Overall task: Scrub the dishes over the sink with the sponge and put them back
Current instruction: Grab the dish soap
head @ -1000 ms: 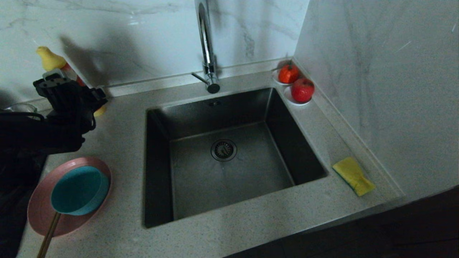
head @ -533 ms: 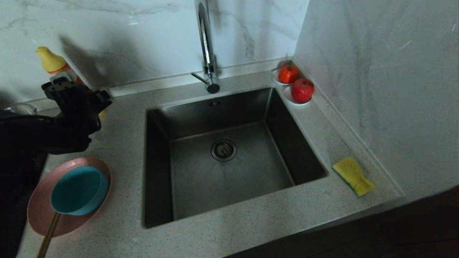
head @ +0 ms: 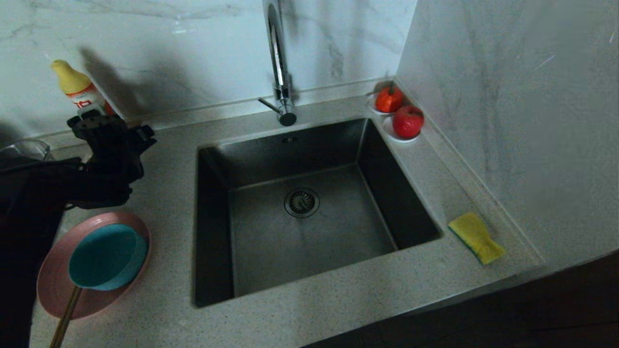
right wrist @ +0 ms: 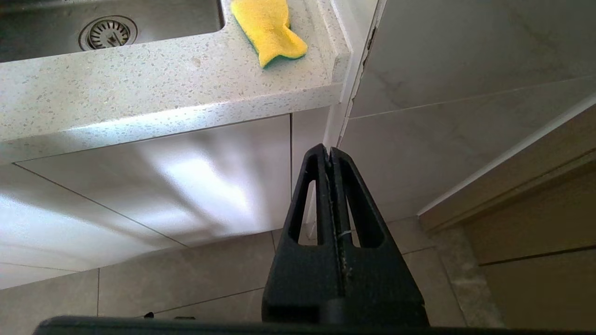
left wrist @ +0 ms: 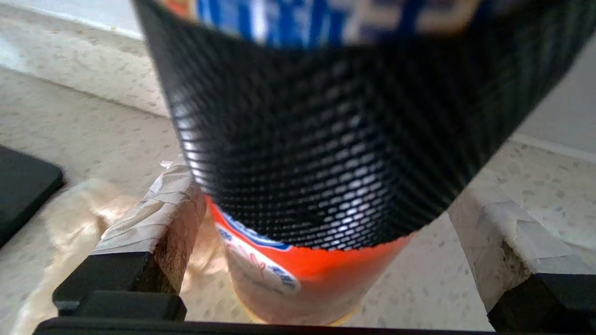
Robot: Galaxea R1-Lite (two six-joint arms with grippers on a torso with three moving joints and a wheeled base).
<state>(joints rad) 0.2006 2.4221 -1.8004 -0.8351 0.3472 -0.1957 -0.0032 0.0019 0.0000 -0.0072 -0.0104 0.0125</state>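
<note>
speckled grey stone desk (head: 338, 309), one unit, set around the sink (head: 271, 270), a dark steel basin with a round drain and a chrome tap (head: 276, 53) at its back edge. dishes, two: pink plate (head: 53, 285) on the desk at the sink's left, near the front edge, with the teal bowl (head: 107, 256) resting on it and a thin wooden stick (head: 65, 314) slanting off the plate toward the front. sponge (head: 476, 237), yellow with a green underside, lying on the desk at the sink's right, close to the side wall. left gripper (left wrist: 321, 279), fingers spread wide and released, holding nothing, straddling the lower part of a yellow-capped bottle (head: 80, 89) at the back left without closing on it; a clear glass pot (head: 24, 147) stands just beside the arm. right gripper (right wrist: 329, 160), fingers clenched together and empty, parked higher than the desk top, out by its front edge. progress, by judgement: nothing scrubbed, both dishes and the sponge still unlifted, so the whole wash and return is left. room: basin is bare and wide; the plate sits tight to the front edge, the sponge tight to the wall, and two red fruits (head: 408, 121) on saucers crowd the back right corner.
</note>
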